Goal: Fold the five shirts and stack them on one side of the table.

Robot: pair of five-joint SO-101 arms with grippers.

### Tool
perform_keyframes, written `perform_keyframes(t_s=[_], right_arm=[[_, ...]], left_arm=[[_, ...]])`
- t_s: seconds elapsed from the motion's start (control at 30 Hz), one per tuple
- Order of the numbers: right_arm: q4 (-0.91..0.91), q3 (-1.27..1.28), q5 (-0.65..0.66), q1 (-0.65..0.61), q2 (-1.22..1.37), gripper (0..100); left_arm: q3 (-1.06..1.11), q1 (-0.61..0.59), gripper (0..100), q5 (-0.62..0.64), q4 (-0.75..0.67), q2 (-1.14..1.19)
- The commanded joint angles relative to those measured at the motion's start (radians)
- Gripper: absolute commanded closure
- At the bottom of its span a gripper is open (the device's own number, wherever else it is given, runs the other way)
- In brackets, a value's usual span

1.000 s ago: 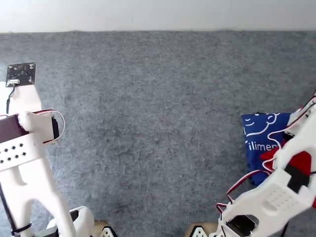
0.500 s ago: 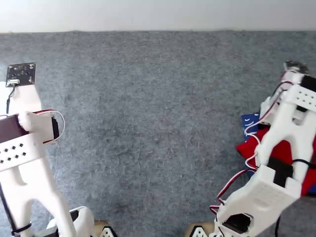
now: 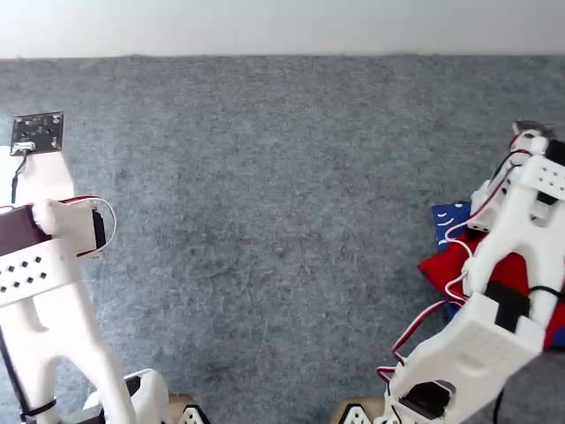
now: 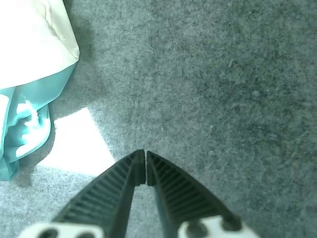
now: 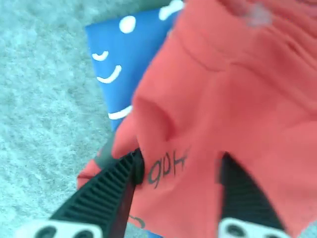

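A red shirt (image 5: pixel 237 94) lies rumpled on top of a blue shirt with white print (image 5: pixel 124 44) at the table's right edge; in the high view the red shirt (image 3: pixel 444 265) covers most of the blue shirt (image 3: pixel 448 216). My right gripper (image 5: pixel 182 159) hangs open just above the red shirt, one finger on each side of a fold, holding nothing. My left gripper (image 4: pixel 145 154) is shut and empty over bare grey carpet. Near it lies a cream shirt (image 4: pixel 29 39) on a teal shirt (image 4: pixel 25 129).
Grey carpet (image 3: pixel 265 194) covers the table up to a white wall (image 3: pixel 282 26) at the back. The left arm (image 3: pixel 44 265) stands at the left edge, the right arm (image 3: pixel 512 265) over the right stack. A bright patch (image 4: pixel 79 146) lies on the carpet beside the teal shirt.
The right arm shifted a little sideways over the stack; the red shirt now lies across the blue one. The left arm has not moved.
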Motion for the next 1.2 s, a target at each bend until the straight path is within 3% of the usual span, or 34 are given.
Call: perform_keyframes(t_s=[0.0, 0.17, 0.23, 0.37, 0.57, 0.77, 0.87, 1.03, 1.17], right_arm=[[0.005, -0.032, 0.009, 0.065, -0.088, 76.5], [-0.033, -0.031, 0.012, 0.176, -0.065, 99.8], [-0.041, -0.031, 0.044, 0.22, -0.031, 95.0], [-0.021, -0.032, 0.103, 0.225, -0.018, 96.0], [0.019, -0.032, 0.1, 0.087, -0.107, 94.5], [0.079, -0.032, 0.098, -0.047, -0.183, 74.7], [0.07, -0.032, 0.098, -0.059, -0.223, 69.5], [0.056, -0.032, 0.106, 0.001, -0.231, 73.6], [0.056, -0.032, 0.107, 0.044, -0.226, 86.4]], left_arm=[[-0.004, 0.006, 98, -0.006, -0.002, -0.014], [-0.004, 0.006, 98, -0.006, -0.002, -0.014], [-0.004, 0.006, 98, -0.006, -0.002, -0.014], [-0.004, 0.006, 98, -0.006, -0.003, -0.014], [-0.002, 0.006, 98, -0.006, -0.038, -0.014], [-0.002, 0.006, 98, -0.006, -0.038, -0.014], [-0.002, 0.006, 98, -0.006, -0.038, -0.014], [-0.002, 0.006, 98, -0.006, -0.041, -0.014], [-0.002, 0.006, 98, -0.006, -0.043, -0.012]])
